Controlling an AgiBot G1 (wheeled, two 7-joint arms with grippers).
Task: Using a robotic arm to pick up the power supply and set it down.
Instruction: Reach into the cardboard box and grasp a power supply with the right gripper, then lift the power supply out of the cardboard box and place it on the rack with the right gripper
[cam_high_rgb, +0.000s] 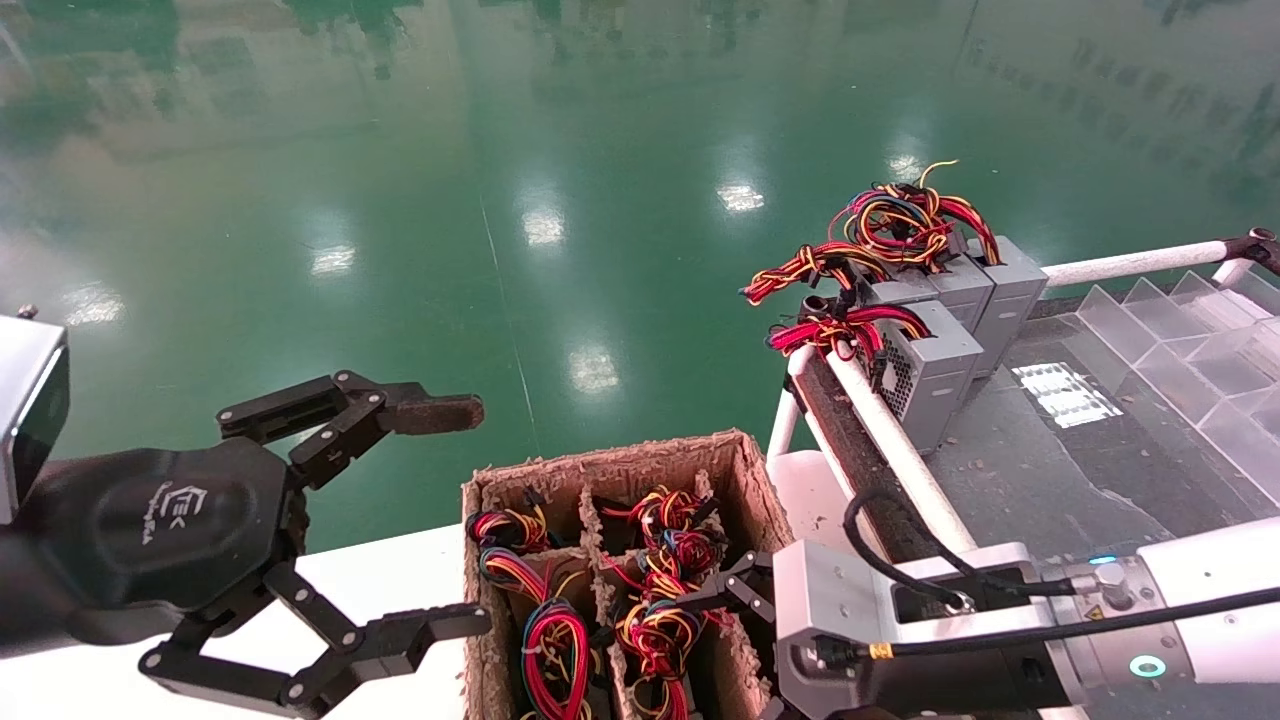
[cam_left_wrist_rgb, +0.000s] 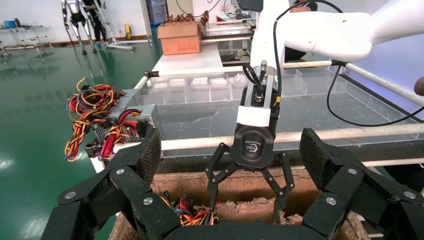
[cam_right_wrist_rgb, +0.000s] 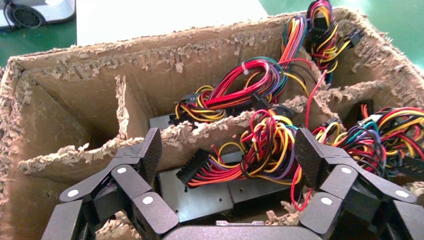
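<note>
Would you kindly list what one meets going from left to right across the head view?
Left gripper, open over the white table → divided cardboard box of wire bundles → right gripper, open above the box → power supplies standing on the conveyor → clear divider trays.

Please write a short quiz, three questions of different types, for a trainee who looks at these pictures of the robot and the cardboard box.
1. True or false: the right gripper is open above a power supply lying in the divided cardboard box.
2. Multiple choice: where is the left gripper? A) inside the box B) open, beside the box C) shut on wires
3. Fill in: several power supplies already stand on the ___ surface to the robot's right, wire bundles on top.

Key: 1 true; 2 B; 3 grey
</note>
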